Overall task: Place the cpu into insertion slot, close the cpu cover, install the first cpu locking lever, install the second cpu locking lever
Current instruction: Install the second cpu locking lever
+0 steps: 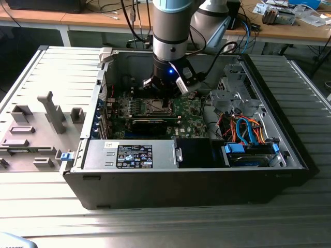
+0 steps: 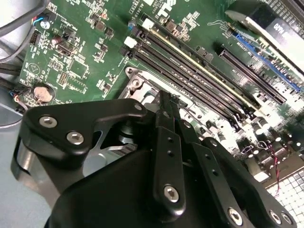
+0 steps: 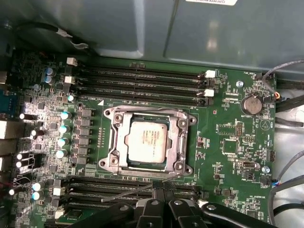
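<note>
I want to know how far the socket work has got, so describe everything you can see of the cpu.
In the first wrist view, the cpu is a flat square chip with a pale silver-grey metal top carrying faint print. It lies level in its socket on the green motherboard, between the rows of memory slots. The cpu cover, a dull metal frame, lies flat around it, the chip's top showing through its window. The gripper hovers beside the socket, not touching the chip.

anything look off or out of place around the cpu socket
Nothing looks damaged or askew. The cpu sits square and flat in its socket, with the cpu cover framing it. One thin locking lever juts out slanted over the memory slots beside the socket, close to the hand.
</note>
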{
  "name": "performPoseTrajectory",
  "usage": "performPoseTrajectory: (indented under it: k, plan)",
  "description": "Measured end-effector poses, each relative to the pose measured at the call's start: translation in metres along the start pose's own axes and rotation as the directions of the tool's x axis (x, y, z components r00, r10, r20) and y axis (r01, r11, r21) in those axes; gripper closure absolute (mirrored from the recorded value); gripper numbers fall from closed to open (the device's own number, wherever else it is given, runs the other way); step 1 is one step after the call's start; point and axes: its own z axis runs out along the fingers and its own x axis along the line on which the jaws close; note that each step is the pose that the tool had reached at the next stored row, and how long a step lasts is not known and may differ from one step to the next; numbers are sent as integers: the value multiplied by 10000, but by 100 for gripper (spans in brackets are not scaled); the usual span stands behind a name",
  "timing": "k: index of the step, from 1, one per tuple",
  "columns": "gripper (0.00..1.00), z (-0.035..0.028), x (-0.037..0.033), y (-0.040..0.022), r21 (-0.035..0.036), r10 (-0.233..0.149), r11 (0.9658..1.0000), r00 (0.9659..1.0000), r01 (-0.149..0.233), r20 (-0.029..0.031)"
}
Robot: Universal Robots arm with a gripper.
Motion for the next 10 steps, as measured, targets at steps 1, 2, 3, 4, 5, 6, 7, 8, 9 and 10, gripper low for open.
performPoseTrajectory:
  k: [1,2,3,4,5,6,7,8,9,10]
  plan:
    - [89,2,1,-14,-32,1,10000,10000,-1,3]
    - [89,4,2,-26,-60,1,10000,10000,-1,5]
    - [89,6,4,-38,-94,2,10000,10000,-2,8]
    - [89,7,4,-48,-129,3,9999,10000,-2,11]
    - [89,8,5,-58,-175,4,9998,10000,-4,15]
    - [89,8,7,-78,-299,7,9996,10000,-6,26]
    - [89,7,9,-93,-446,10,9990,10000,-8,39]
    - [89,6,10,-107,-589,14,9983,10000,-11,50]
    - [89,5,11,-124,-724,17,9974,10000,-12,63]
    - [89,6,12,-140,-796,19,9968,10000,-13,70]
